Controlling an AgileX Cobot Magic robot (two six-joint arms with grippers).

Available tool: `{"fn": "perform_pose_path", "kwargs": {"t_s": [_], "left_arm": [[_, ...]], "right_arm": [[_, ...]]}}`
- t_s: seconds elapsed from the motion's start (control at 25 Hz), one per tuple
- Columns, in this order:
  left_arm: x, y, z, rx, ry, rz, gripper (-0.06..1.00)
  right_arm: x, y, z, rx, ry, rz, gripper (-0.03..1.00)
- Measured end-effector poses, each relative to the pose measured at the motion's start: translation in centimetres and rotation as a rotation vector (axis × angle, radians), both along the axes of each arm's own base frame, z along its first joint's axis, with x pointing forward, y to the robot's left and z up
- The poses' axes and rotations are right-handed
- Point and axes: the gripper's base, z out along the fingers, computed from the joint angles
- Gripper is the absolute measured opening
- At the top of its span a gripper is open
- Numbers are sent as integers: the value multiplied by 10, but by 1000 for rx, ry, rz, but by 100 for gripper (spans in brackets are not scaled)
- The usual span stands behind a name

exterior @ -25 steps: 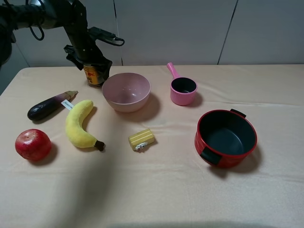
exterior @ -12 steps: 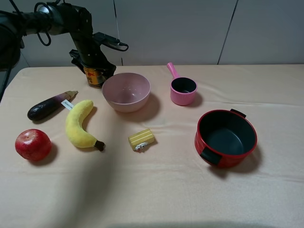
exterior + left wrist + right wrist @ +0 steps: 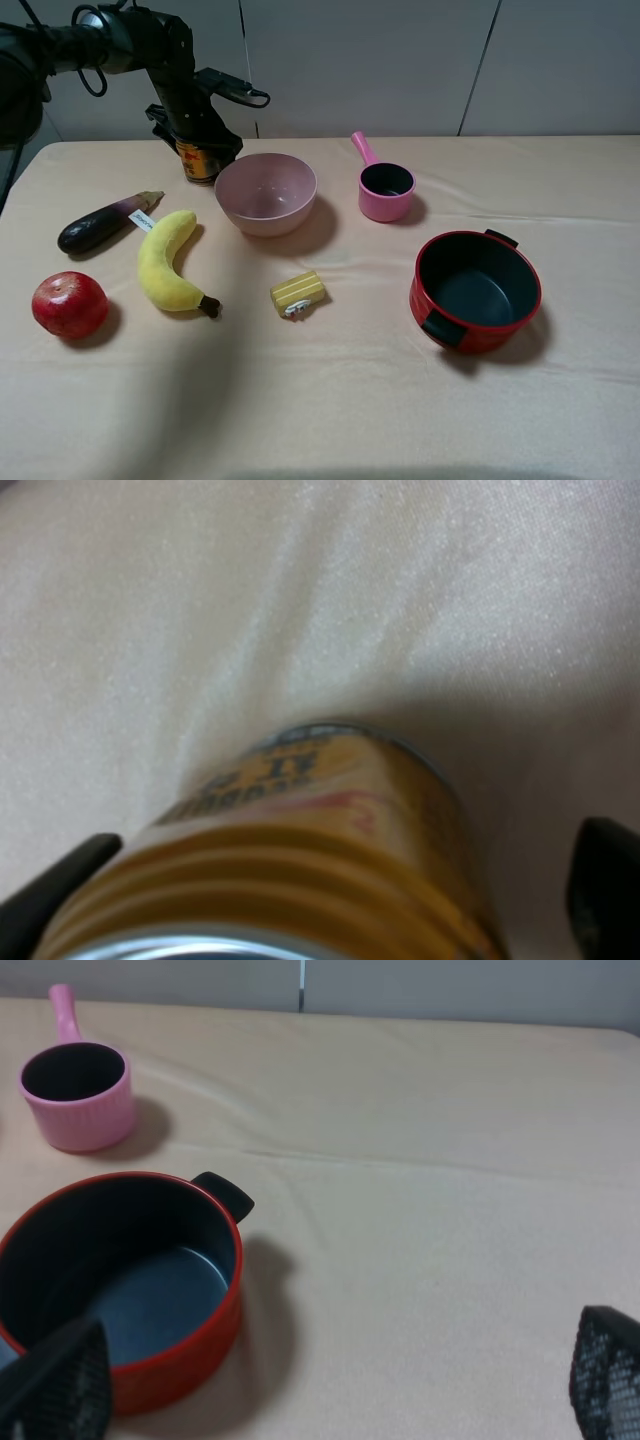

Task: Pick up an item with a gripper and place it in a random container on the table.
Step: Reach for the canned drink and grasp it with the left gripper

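Note:
The item, a small orange-yellow can [image 3: 201,161], stands upright at the back left of the table [image 3: 330,400], just left of the pink bowl. My left gripper [image 3: 198,148] reaches down over it from the dark arm. In the left wrist view the can [image 3: 320,820] fills the space between the fingers of the left gripper [image 3: 325,890]; one fingertip [image 3: 55,885] is at its side and the other [image 3: 605,880] stands a little off it. The container, a red pot [image 3: 470,335] with black handles, sits empty at the right. My right gripper [image 3: 325,1380] hovers part open, high above the table and away from the pot [image 3: 170,1360].
A pink bowl [image 3: 266,192] and a small pink saucepan [image 3: 385,190] stand at the back middle. A yellow ridged block [image 3: 298,293] lies in the centre. A banana [image 3: 165,260], an eggplant [image 3: 95,225] and a red apple [image 3: 69,304] lie at the left.
The left arm shifted slightly over the can between the oldest frame and the middle one, then held still. The can stands where it was.

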Motion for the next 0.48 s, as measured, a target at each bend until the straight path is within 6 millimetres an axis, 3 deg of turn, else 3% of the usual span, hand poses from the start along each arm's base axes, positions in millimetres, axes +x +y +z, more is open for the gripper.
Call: {"fn": "perform_pose_path", "kwargs": {"t_s": [0.12,0.48], "left_arm": [[0,0,0,-5,-3,1,68],[0,-1,0,-36,-3,63,68]], "right_arm": [[0,0,0,0,0,0,69],[0,0,0,0,0,0,69]]}}
